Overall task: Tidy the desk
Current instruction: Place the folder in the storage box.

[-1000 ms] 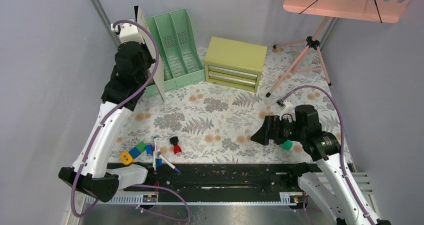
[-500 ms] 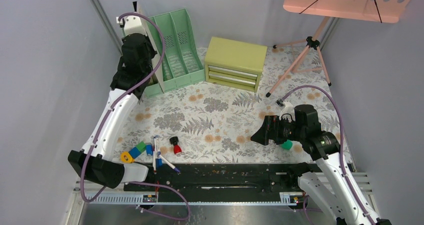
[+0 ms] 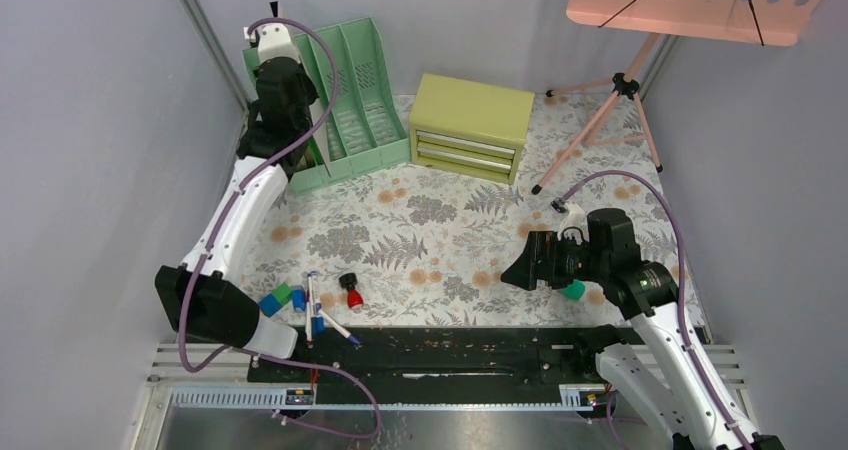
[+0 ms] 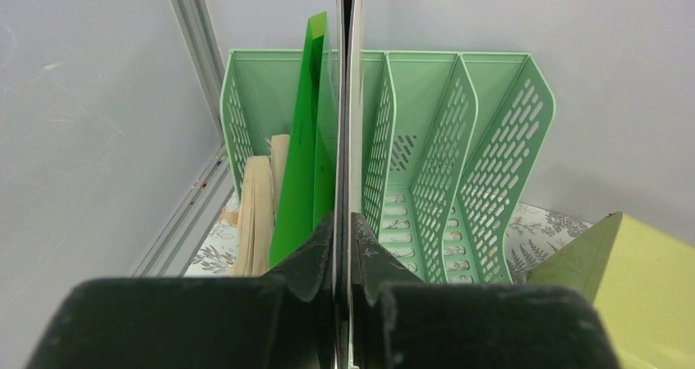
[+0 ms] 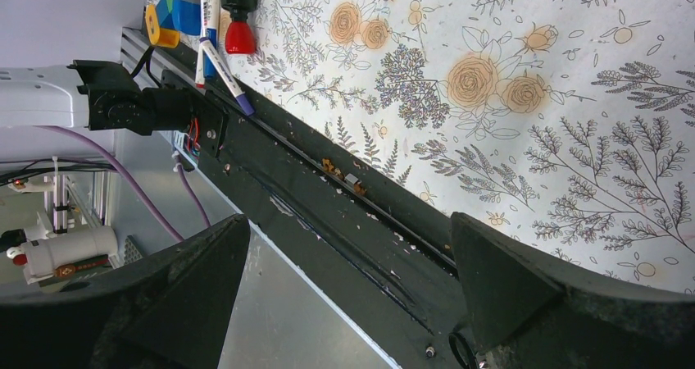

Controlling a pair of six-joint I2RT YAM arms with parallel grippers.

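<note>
Scanning outward: markers [image 3: 315, 305] and blocks [image 3: 282, 296] lie loose at the near-left edge of the desk [image 3: 440, 230]. Right gripper [image 3: 512, 272] hovers, jaws spread, empty. Far back, left gripper [image 4: 342, 246] pinches a thin board [image 4: 348, 98] edge-on, I judge for sliding into the green file rack [image 4: 459, 139] beside the folder [image 4: 307, 139].

Green file rack [image 4: 492, 139] smooth plastic; desk [image 3: 440, 240] matt.

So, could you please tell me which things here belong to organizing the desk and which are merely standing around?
Part of the job:
desk; thin flat panel held in the left gripper; green file rack; pens; coloured blocks; red-and-black knob; small green piece.

Likely just standing about:
drawer chest; tripod stand; pink board.
</note>
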